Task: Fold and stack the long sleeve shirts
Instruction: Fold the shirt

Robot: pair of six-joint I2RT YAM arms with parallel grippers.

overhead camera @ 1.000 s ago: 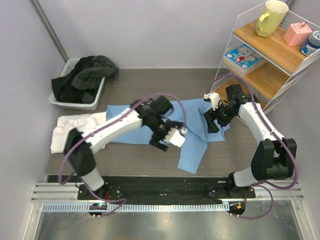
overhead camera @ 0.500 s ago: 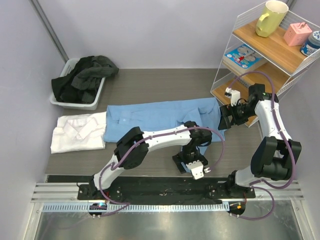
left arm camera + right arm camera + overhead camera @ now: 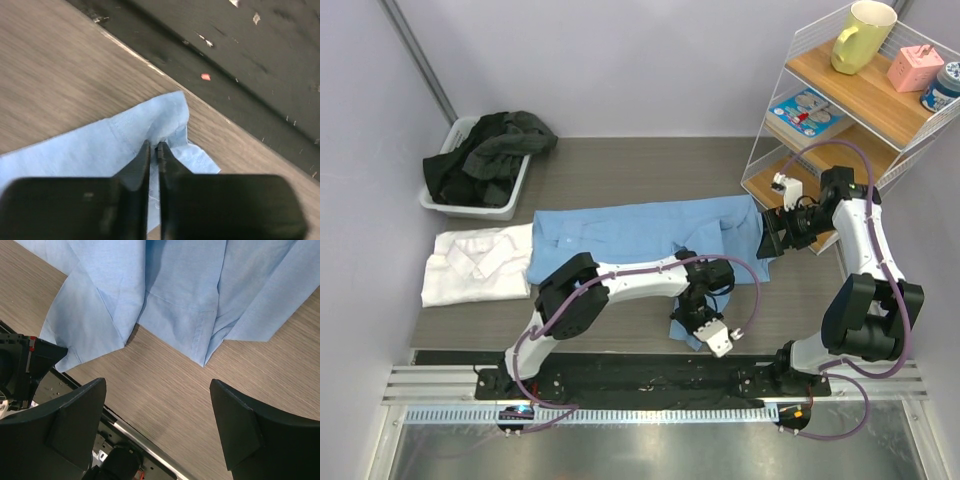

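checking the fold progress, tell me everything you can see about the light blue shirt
The light blue shirt is thin, smooth cloth lying mostly flat across the wooden table, hem end toward the white shirt, whose edge it meets. One sleeve runs toward the near edge, where the left claw is shut on a pinched fold near its tip. Its right end lies creased below the open right claw, untouched by it.
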